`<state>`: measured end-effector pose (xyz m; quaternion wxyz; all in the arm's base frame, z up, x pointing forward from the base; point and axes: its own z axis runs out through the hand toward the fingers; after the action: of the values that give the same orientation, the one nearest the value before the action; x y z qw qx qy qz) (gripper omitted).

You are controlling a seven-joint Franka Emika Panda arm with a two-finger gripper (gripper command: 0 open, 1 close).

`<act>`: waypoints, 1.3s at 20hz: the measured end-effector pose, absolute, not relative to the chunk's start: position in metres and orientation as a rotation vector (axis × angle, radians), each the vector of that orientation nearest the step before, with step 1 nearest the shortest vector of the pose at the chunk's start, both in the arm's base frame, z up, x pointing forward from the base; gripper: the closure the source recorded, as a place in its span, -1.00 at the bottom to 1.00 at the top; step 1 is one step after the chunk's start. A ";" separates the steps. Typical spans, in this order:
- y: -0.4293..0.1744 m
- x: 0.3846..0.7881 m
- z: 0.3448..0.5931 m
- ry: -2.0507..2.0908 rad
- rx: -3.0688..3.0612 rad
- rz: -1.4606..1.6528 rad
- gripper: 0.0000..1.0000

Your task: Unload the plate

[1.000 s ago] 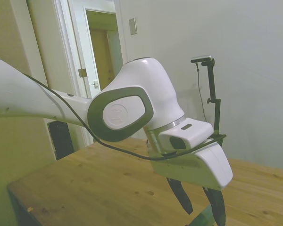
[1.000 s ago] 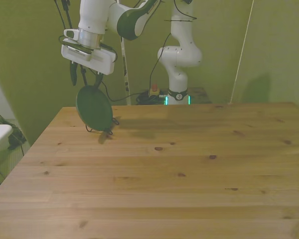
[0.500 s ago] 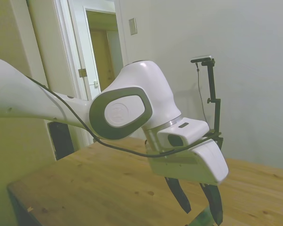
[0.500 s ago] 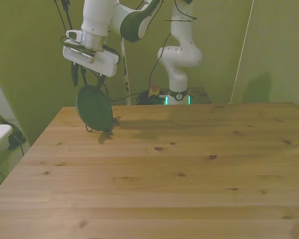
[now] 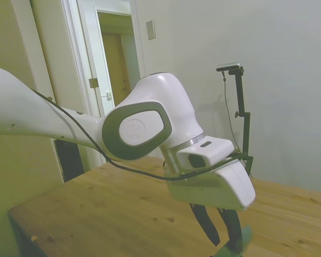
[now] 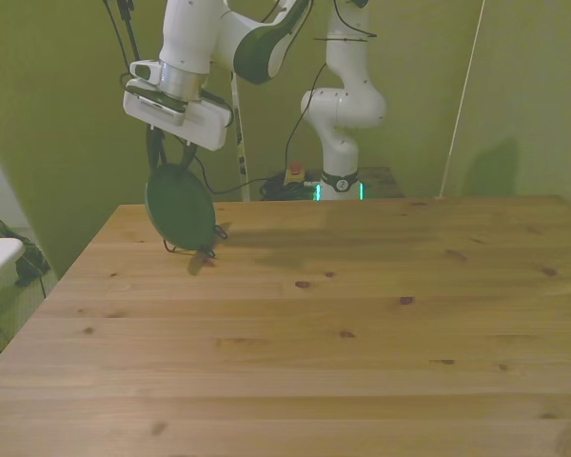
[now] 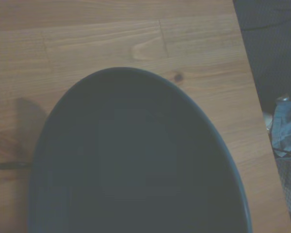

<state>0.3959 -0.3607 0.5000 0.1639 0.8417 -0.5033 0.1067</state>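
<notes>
- My hand is closing around the top rim of the plate, a dark green disc standing on edge near the far corner of the bench on the front view's left.
- The plate seems propped in a thin wire rack, barely visible.
- I judge the unloading just begun: not yet gripped, lifted clear or laid flat.
- Since a second ago, my fingers have partly closed and my wrist has shifted slightly; the plate has not moved.
</notes>
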 end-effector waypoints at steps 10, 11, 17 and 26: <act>-0.360 0.396 0.503 -1.435 2.397 0.312 1.00; -0.360 0.396 0.503 -1.435 2.397 0.313 1.00; -0.361 0.396 0.504 -1.436 2.396 0.314 1.00; -0.363 0.401 0.524 -1.436 2.382 0.360 1.00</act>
<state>0.4008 -0.3630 0.5238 0.1674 0.8373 -0.5048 0.1267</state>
